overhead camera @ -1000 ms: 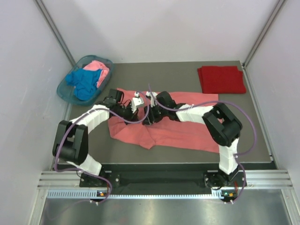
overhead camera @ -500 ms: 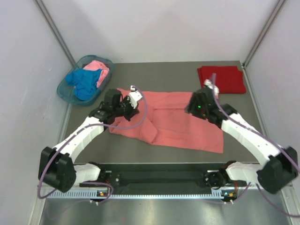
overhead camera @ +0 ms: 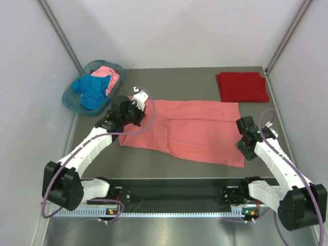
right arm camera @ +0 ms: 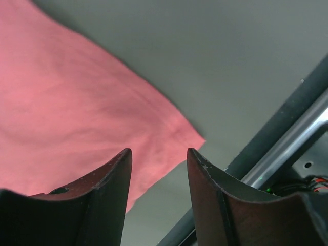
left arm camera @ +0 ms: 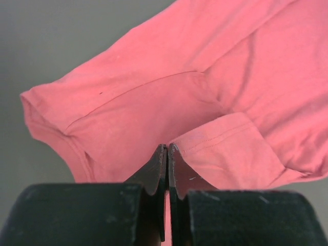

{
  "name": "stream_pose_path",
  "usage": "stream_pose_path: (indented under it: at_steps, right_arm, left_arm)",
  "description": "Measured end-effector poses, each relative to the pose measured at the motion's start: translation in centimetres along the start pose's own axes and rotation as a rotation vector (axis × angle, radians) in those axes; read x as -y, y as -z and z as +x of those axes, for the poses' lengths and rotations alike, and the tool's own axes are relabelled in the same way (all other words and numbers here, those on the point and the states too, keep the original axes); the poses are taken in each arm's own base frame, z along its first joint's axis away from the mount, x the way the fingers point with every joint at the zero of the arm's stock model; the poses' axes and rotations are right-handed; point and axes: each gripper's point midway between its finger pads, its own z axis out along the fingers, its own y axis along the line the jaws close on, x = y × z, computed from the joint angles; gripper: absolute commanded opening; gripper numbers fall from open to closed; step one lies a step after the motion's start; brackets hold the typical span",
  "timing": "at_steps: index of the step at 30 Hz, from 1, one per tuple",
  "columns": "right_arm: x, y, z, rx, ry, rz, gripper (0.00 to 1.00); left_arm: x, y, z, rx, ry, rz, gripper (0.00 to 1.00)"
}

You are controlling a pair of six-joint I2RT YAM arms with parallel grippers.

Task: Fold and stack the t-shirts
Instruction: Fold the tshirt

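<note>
- The salmon-coral t-shirt (overhead camera: 189,128) is seen spread flat across the middle of the desk (overhead camera: 174,82). Its far left corner is met by the left pincer (left arm camera: 167,147), and its near right corner lies just under the right pincer (right arm camera: 157,152).
- The dark red t-shirt (overhead camera: 242,86) is laid folded at the far right corner of the desk, well apart from both pincers.
- The bright blue t-shirt (overhead camera: 91,91) and the light pink t-shirt (overhead camera: 108,76) are bunched together in the teal basket (overhead camera: 72,97), which is set off the far left corner of the desk.
- Only in the top view are the basket, the folded shirt and both arms shown together. The fingertips themselves are too small there to be judged.
- In the left wrist view a sleeve with its stitched hem is shown spread to the left, and a raised fold of coral cloth is seen running up to the fingertips.
- In the right wrist view the pointed shirt corner is shown against bare desk, with a metal rail (right arm camera: 287,138) at the desk's edge.
- The left pincer is pressed together, and a thin fold of the salmon-coral t-shirt is pinched between its tips.
- The right pincer is spread part way. Nothing is gripped, and the shirt corner is seen through the gap.
</note>
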Motion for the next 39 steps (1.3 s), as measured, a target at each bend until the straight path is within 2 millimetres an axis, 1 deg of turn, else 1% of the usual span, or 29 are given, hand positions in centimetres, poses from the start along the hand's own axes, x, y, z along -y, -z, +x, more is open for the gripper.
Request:
stream_pose_path:
  at_steps: [1,3,7,12,14,16,18,22,30,35,37,39]
  right_arm:
    - [0.8,-0.4,0.3,-0.009,-0.017,0.029,0.48]
    - [1.4,-0.9,0.6,-0.020,-0.046,0.055,0.48]
    - [1.9,-1.3,1.5,-0.044,-0.100,0.084,0.46]
    - [2.9,-2.4,3.2,-0.090,-0.141,0.144,0.41]
    - [3.4,-2.7,3.8,-0.104,-0.152,0.162,0.36]
    - [3.7,-2.9,4.2,-0.112,-0.168,0.175,0.34]
    - [3.9,-3.1,4.4,-0.114,-0.182,0.177,0.31]
    - [3.8,-3.3,4.7,-0.117,-0.209,0.176,0.30]
    - [3.8,-3.9,5.0,-0.114,-0.246,0.181,0.35]
    - [3.9,-4.8,5.6,-0.125,-0.249,0.207,0.36]
    - [3.8,-4.8,5.6,-0.123,-0.252,0.204,0.36]
    - [3.8,-4.8,5.6,-0.122,-0.253,0.204,0.32]
  left_arm:
    - [-0.4,-0.2,0.2,-0.008,0.011,-0.012,0.00]
    - [-1.2,-0.6,0.3,-0.020,0.032,-0.029,0.00]
    - [-2.1,-1.0,0.3,-0.029,0.053,-0.048,0.00]
    - [-2.4,-1.2,0.1,-0.025,0.062,-0.052,0.00]
    - [-2.5,-1.4,0.0,-0.025,0.064,-0.052,0.00]
    - [-2.6,-1.6,-0.1,-0.026,0.065,-0.054,0.00]
    - [-2.7,-1.6,-0.2,-0.024,0.066,-0.055,0.00]
    - [-3.0,-1.7,-0.3,-0.020,0.069,-0.063,0.00]
    - [-4.0,-2.6,-0.3,-0.023,0.092,-0.078,0.00]
    - [-4.2,-3.0,-0.8,-0.014,0.095,-0.079,0.00]
    - [-4.2,-3.1,-0.9,-0.011,0.095,-0.079,0.00]
    - [-4.3,-3.1,-1.1,-0.009,0.094,-0.080,0.00]
